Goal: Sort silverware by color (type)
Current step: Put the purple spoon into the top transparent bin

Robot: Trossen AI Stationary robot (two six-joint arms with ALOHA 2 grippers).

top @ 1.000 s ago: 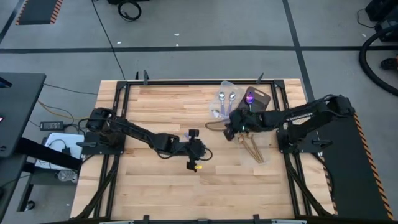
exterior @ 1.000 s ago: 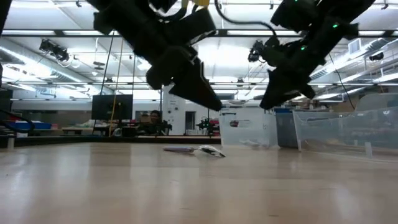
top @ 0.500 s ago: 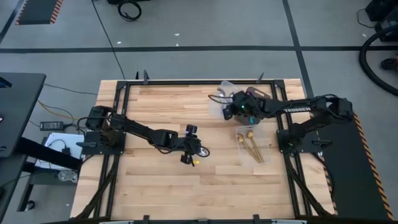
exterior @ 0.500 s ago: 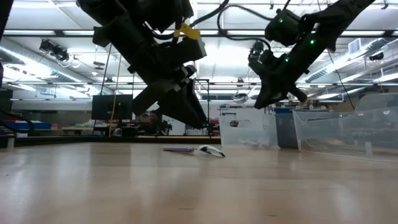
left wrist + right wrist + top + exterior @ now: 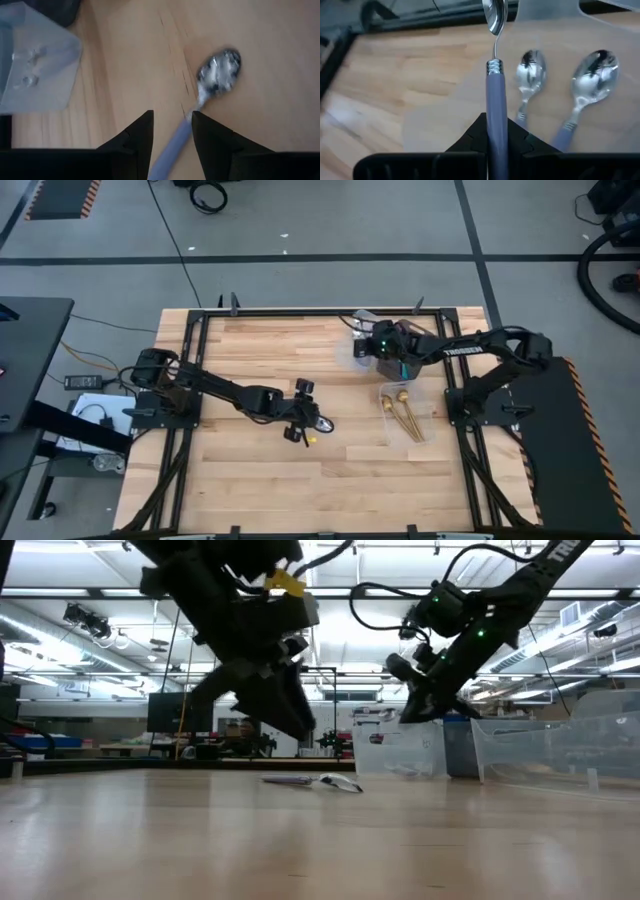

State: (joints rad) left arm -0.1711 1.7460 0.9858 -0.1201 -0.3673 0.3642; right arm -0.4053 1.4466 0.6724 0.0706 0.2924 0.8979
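A spoon with a silver bowl and a pale lavender-blue handle (image 5: pixel 217 75) lies flat on the wood near the table's middle, also seen in the low view (image 5: pixel 320 781). My left gripper (image 5: pixel 172 137) (image 5: pixel 303 427) hovers low over it, open, one finger on either side of the handle; I see no touch. My right gripper (image 5: pixel 495 137) (image 5: pixel 373 348) is over the clear container at the far right, shut on another spoon of that kind (image 5: pixel 496 60). Two like spoons (image 5: pixel 530 75) (image 5: pixel 592 75) lie in that container below it. My right gripper pinches the spoon's lavender handle (image 5: pixel 496 107) between its two fingers. The spoon runs on along the fingers, its silver bowl (image 5: pixel 495 15) sticking out past the tips. It is lifted clear, above the container with the two spoons.
A second clear container (image 5: pixel 402 412) near the right arm's base holds gold spoons. A dark container (image 5: pixel 415 335) sits at the far right beside the clear one (image 5: pixel 360 320). Black frame rails run along the table's edges. Bare wood lies left of and in front of the left gripper.
My right gripper has travelled from beside the gold spoons toward the far edge, and is now over the container with the two spoons. My left gripper has shifted a little toward the table's left and come down toward the spoon lying on the wood, turning as it went.
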